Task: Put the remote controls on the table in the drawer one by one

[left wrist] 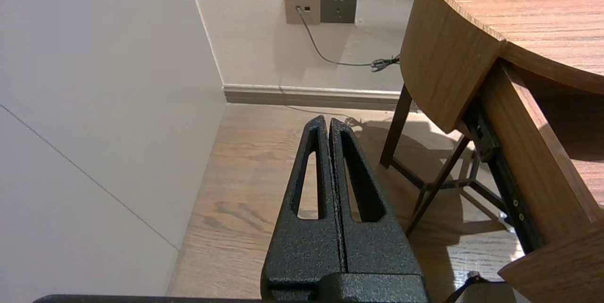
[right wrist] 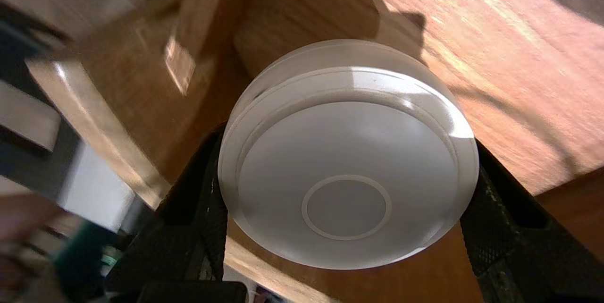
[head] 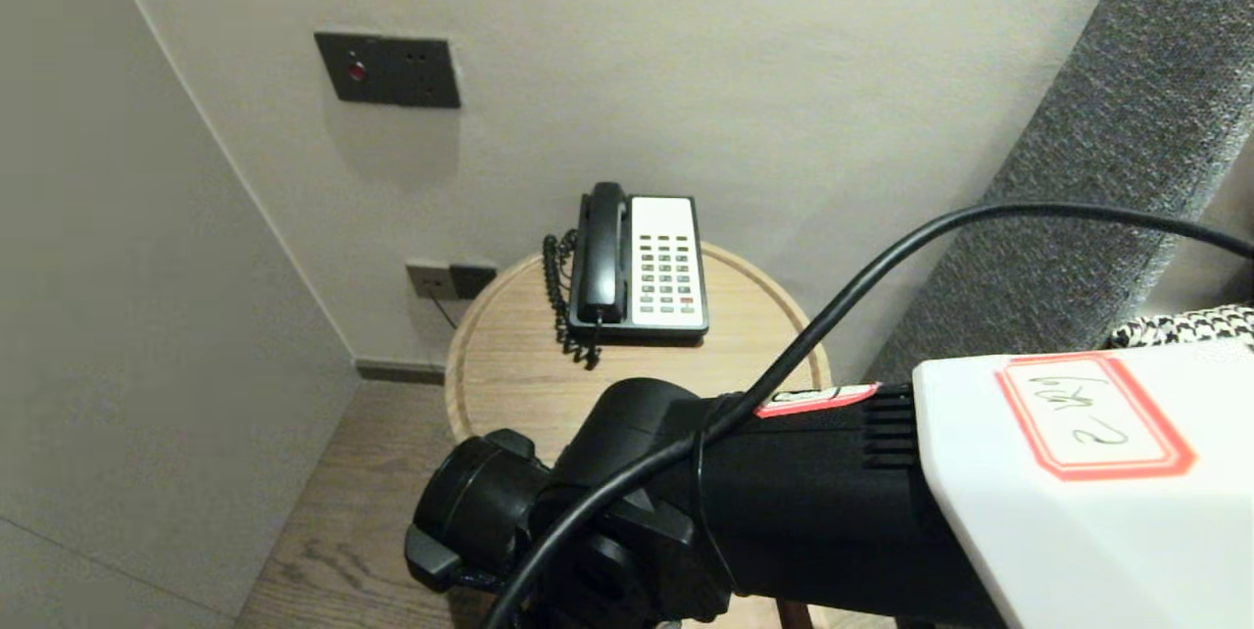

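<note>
My right gripper is shut on a white round container, one black finger pressed against each side of its rim. The container hangs over brown wooden surfaces. In the head view my right arm reaches across the front of the round wooden table and hides both the gripper and the container. My left gripper is shut and holds nothing. It is parked low over the wood floor, beside the table.
A black and white desk telephone sits at the back of the table. An open drawer juts from the table's side. Wall sockets and a cable are behind; a grey padded panel stands to the right.
</note>
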Controlling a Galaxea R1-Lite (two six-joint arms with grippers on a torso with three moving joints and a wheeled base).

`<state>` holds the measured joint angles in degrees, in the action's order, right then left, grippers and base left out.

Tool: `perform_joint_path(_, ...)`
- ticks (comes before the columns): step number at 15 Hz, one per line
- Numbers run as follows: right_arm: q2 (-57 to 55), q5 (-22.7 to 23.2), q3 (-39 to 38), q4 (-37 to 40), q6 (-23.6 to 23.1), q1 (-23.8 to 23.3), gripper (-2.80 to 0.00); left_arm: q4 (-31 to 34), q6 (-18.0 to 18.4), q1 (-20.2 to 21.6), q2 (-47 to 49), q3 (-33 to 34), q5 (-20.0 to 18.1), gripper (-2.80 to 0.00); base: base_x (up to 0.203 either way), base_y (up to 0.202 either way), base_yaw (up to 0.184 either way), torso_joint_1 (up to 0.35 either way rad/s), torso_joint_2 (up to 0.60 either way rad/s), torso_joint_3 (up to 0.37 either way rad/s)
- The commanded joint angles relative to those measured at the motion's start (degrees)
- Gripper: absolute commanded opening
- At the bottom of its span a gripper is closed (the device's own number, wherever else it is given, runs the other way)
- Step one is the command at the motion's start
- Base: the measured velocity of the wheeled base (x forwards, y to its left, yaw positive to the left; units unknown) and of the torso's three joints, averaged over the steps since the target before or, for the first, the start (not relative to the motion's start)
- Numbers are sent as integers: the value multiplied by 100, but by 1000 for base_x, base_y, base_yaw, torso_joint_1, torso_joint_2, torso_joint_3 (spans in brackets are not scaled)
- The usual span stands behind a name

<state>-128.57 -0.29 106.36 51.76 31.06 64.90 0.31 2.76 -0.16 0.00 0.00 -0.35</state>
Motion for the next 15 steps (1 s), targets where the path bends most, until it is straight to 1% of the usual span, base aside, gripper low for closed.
perform_joint_path(1, -98, 3, -20, 18, 66, -4, -280, 4, -3, -2, 0, 0, 0, -280, 0, 0, 0, 0, 0, 0)
perform_joint_path(4, -189, -20, 4, -17, 79, -16, -280, 4, -3, 3, 0, 0, 0, -280, 0, 0, 0, 0, 0, 0)
perform_joint_path(7, -291, -39, 5, -26, 292, -107, -280, 4, -3, -2, 0, 0, 0, -280, 0, 0, 0, 0, 0, 0)
perform_joint_path(15, -494, -85, 34, -175, 357, -294, -280, 4, -3, -2, 0, 0, 0, -280, 0, 0, 0, 0, 0, 0)
